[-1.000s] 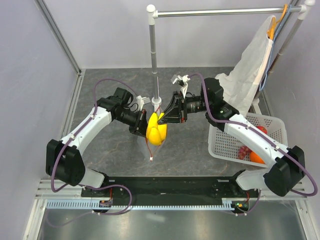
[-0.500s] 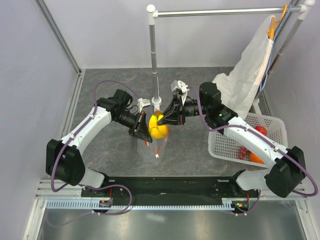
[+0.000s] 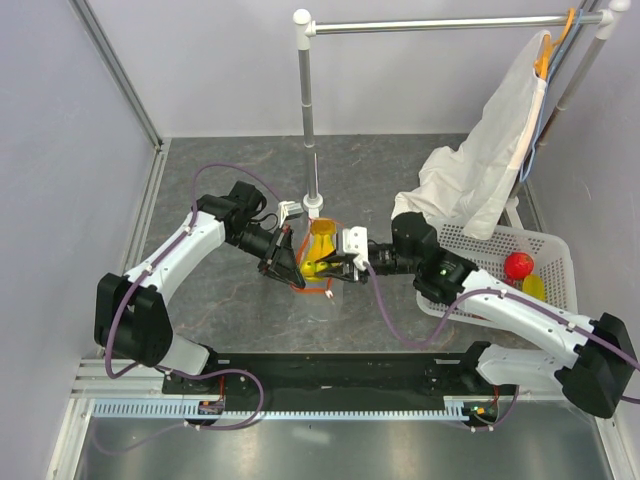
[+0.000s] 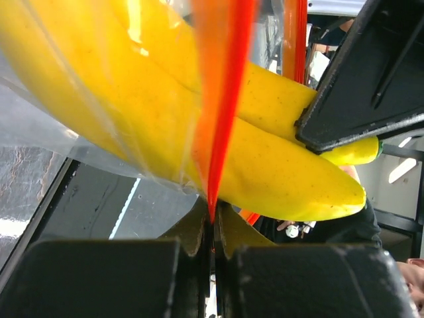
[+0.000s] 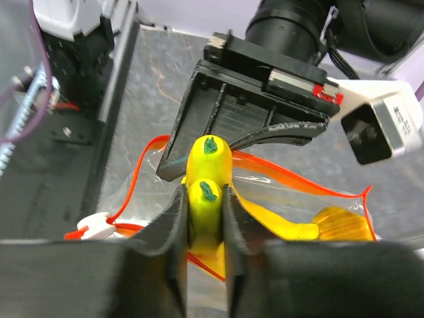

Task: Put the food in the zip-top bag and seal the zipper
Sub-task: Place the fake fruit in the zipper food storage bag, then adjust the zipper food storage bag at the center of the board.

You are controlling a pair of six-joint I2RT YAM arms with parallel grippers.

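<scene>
The yellow banana (image 5: 207, 192) is pinched at its free tips between the fingers of my right gripper (image 5: 204, 212), and its far end reaches into the mouth of the clear zip-top bag (image 5: 291, 205). My left gripper (image 4: 213, 225) is shut on the bag's red zipper (image 4: 218, 119) strip and holds the mouth up. From above, both grippers meet at the bag (image 3: 318, 285) in mid-table, the left gripper (image 3: 290, 268) on its left and the right gripper (image 3: 328, 268) on its right. The white slider (image 5: 96, 225) hangs at one end of the zipper. A small red fruit (image 3: 517, 265) lies in the basket.
A white mesh basket (image 3: 470, 240) stands at the right, with a yellowish round fruit (image 3: 533, 287) beside the red one. A large white cloth bag (image 3: 490, 160) hangs from the rail above it. An upright metal post (image 3: 309, 110) rises just behind the grippers.
My right arm has dropped and swung toward the front, tipping the banana from upright above the bag down into its mouth. The left gripper has kept its hold on the zipper strip.
</scene>
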